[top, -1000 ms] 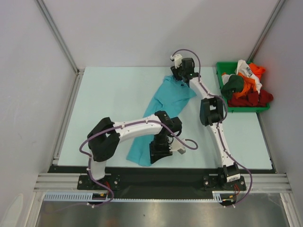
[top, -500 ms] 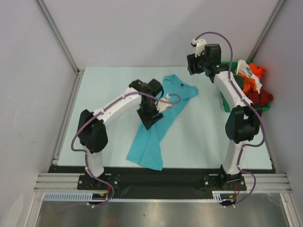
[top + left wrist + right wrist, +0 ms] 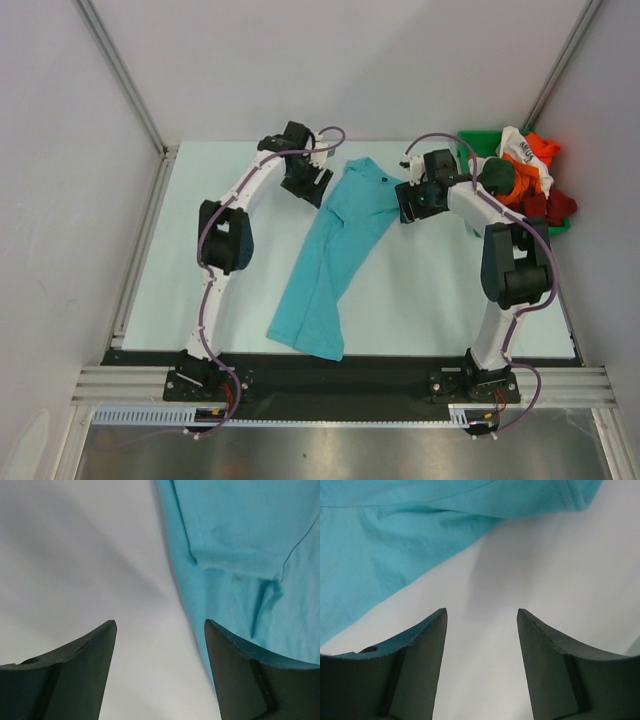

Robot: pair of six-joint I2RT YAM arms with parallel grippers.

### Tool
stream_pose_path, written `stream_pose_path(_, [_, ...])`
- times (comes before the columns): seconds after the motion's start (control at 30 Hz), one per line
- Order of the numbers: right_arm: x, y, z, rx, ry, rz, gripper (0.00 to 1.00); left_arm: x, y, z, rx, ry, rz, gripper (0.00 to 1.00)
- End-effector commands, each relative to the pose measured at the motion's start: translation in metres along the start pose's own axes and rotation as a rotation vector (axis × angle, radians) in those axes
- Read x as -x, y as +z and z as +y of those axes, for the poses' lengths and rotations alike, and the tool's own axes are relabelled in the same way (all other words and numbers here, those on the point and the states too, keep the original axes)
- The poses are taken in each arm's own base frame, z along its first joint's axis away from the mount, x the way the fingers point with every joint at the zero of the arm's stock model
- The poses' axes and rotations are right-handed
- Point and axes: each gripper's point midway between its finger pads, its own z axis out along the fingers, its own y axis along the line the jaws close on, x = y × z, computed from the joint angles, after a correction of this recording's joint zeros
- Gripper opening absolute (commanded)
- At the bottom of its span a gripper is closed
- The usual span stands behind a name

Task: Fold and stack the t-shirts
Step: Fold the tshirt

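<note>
The turquoise t-shirt (image 3: 335, 262) lies flat on the pale table (image 3: 220, 290) as a long narrow band. It runs on a slant from its hem at the near end, towards the arm bases, up to its collar at the far end, where a small dark tag shows inside the neck. The left gripper (image 3: 305, 185) hangs just off the shirt's far left edge, beside the shoulder. Its jaws stand wide apart with nothing between them. In the left wrist view the gap frames bare table, and the shirt's edge with a folded sleeve hem lies just to the right of it, partly behind the right-hand jaw. The right gripper (image 3: 412, 205) sits at the shirt's far right side, close by the tip of the sleeve that sticks out there. Its jaws are also spread wide and hold nothing. The right wrist view shows bare table in the gap, with turquoise cloth above and to the left of it. The right gripper does not touch the cloth; whether the left gripper touches it cannot be told. Well to the right of the turquoise shirt, the other t-shirts (image 3: 528, 180), orange, white, red and dark green, are heaped together in a green bin (image 3: 464, 148), spilling over its rim.
</note>
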Motion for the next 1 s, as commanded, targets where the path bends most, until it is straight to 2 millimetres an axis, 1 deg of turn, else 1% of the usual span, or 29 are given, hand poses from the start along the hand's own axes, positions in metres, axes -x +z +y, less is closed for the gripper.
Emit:
stream_pose_path(0.0, [0.035, -0.018, -0.008, -0.029, -0.031, -0.113, 0.63, 0.06, -0.015, 0.007, -0.069, -0.13, -0.248, 0.77])
stream_pose_path(0.03, [0.035, -0.013, -0.012, -0.037, -0.026, -0.105, 0.63, 0.06, -0.013, 0.02, -0.082, -0.186, -0.263, 0.77])
stream_pose_path(0.07, [0.036, -0.008, -0.015, -0.043, -0.025, -0.104, 0.63, 0.07, -0.017, 0.024, -0.091, -0.231, -0.305, 0.79])
stream_pose_path(0.1, [0.037, -0.004, -0.018, -0.049, -0.023, -0.103, 0.63, 0.072, -0.018, 0.027, -0.094, -0.234, -0.316, 0.79])
stream_pose_path(0.13, [0.032, 0.006, -0.023, -0.064, -0.016, -0.081, 0.63, 0.072, -0.018, 0.031, -0.079, -0.226, -0.318, 0.8])
stream_pose_path(0.17, [0.04, 0.007, -0.026, -0.068, -0.017, -0.097, 0.63, 0.069, -0.014, 0.032, -0.076, -0.208, -0.308, 0.8])
stream_pose_path(0.2, [0.041, 0.011, -0.029, -0.069, -0.013, -0.092, 0.63, 0.067, -0.014, 0.032, -0.075, -0.207, -0.302, 0.8])
stream_pose_path(0.23, [0.041, 0.015, -0.037, -0.087, -0.001, -0.085, 0.63, 0.064, -0.013, 0.031, -0.08, -0.213, -0.293, 0.8])
stream_pose_path(0.3, [0.049, 0.027, -0.049, -0.103, 0.009, -0.089, 0.62, 0.058, -0.016, 0.029, -0.09, -0.222, -0.278, 0.8])
stream_pose_path(0.33, [0.05, 0.031, -0.056, -0.113, 0.021, -0.089, 0.62, 0.057, -0.019, 0.027, -0.097, -0.216, -0.277, 0.8])
stream_pose_path(0.37, [0.043, 0.044, -0.061, -0.111, 0.031, -0.061, 0.62, 0.05, -0.016, 0.025, -0.101, -0.221, -0.257, 0.8])
stream_pose_path(0.4, [0.055, 0.044, -0.066, -0.12, 0.028, -0.082, 0.61, 0.051, -0.021, 0.025, -0.102, -0.221, -0.262, 0.8])
stream_pose_path(0.43, [0.055, 0.048, -0.069, -0.125, 0.026, -0.079, 0.61, 0.049, -0.023, 0.024, -0.101, -0.223, -0.255, 0.8])
stream_pose_path(0.47, [0.05, 0.059, -0.071, -0.122, 0.03, -0.06, 0.61, 0.045, -0.022, 0.025, -0.101, -0.227, -0.244, 0.79])
stream_pose_path(0.5, [0.057, 0.061, -0.073, -0.125, 0.028, -0.071, 0.58, 0.043, -0.023, 0.025, -0.1, -0.23, -0.241, 0.79])
stream_pose_path(0.6, [0.054, 0.076, -0.073, -0.107, 0.033, -0.058, 0.54, 0.037, -0.021, 0.027, -0.095, -0.237, -0.224, 0.79])
stream_pose_path(0.63, [0.06, 0.076, -0.072, -0.103, 0.03, -0.073, 0.49, 0.035, -0.019, 0.029, -0.092, -0.24, -0.219, 0.79])
stream_pose_path(0.67, [0.061, 0.078, -0.072, -0.1, 0.031, -0.076, 0.47, 0.034, -0.017, 0.029, -0.091, -0.24, -0.215, 0.79])
stream_pose_path(0.7, [0.061, 0.083, -0.071, -0.095, 0.026, -0.073, 0.42, 0.033, -0.016, 0.029, -0.092, -0.242, -0.213, 0.79])
stream_pose_path(0.73, [0.066, 0.084, -0.071, -0.091, 0.022, -0.086, 0.37, 0.031, -0.014, 0.029, -0.095, -0.245, -0.207, 0.79])
stream_pose_path(0.77, [0.07, 0.085, -0.07, -0.091, 0.015, -0.093, 0.31, 0.03, -0.013, 0.028, -0.097, -0.249, -0.202, 0.79])
stream_pose_path(0.8, [0.073, 0.086, -0.07, -0.089, 0.005, -0.1, 0.2, 0.029, -0.011, 0.028, -0.098, -0.251, -0.198, 0.79])
stream_pose_path(0.83, [0.074, 0.089, -0.069, -0.085, 0.0, -0.101, 0.16, 0.028, -0.01, 0.027, -0.102, -0.252, -0.194, 0.79])
stream_pose_path(0.87, [0.083, 0.086, -0.069, -0.087, -0.007, -0.121, 0.13, 0.026, -0.008, 0.028, -0.106, -0.256, -0.191, 0.79])
stream_pose_path(0.9, [0.087, 0.084, -0.07, -0.086, -0.013, -0.134, 0.09, 0.026, -0.008, 0.027, -0.107, -0.254, -0.189, 0.79])
stream_pose_path(0.97, [0.096, 0.084, -0.068, -0.082, -0.02, -0.152, 0.08, 0.025, -0.006, 0.027, -0.104, -0.253, -0.185, 0.79])
